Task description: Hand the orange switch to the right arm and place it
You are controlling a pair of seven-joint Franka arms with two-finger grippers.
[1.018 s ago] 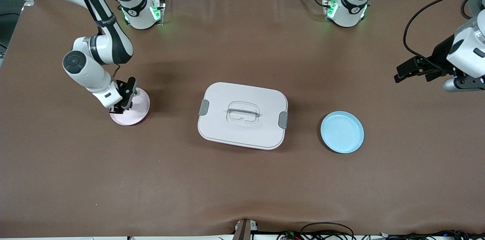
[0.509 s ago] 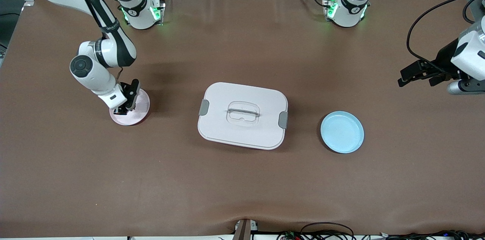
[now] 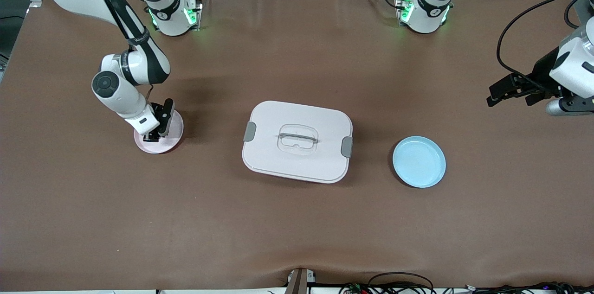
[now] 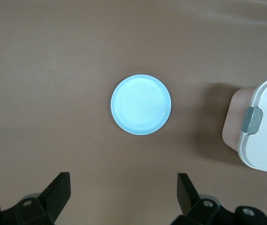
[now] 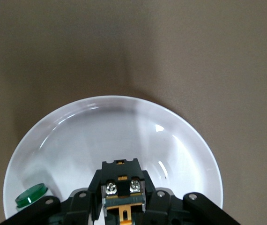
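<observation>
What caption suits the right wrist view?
Right gripper shut on the orange switch, low over a pale plate holding a green-capped part.

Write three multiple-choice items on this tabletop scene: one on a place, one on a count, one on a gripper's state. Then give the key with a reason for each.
1. Where is the right gripper?
A. over the pink plate
B. over the blue plate
C. over the lidded white box

2. How many plates are on the table?
A. one
B. two
C. three

3. What is the state of the left gripper?
A. shut on the orange switch
B. shut on nothing
C. open, holding nothing

Key:
1 A: the front view shows it low over the pink plate, at the right arm's end of the table.
2 B: only a pink and a blue plate show.
3 C: the left wrist view shows its fingers wide apart with nothing between them; the switch sits in the right gripper.
</observation>
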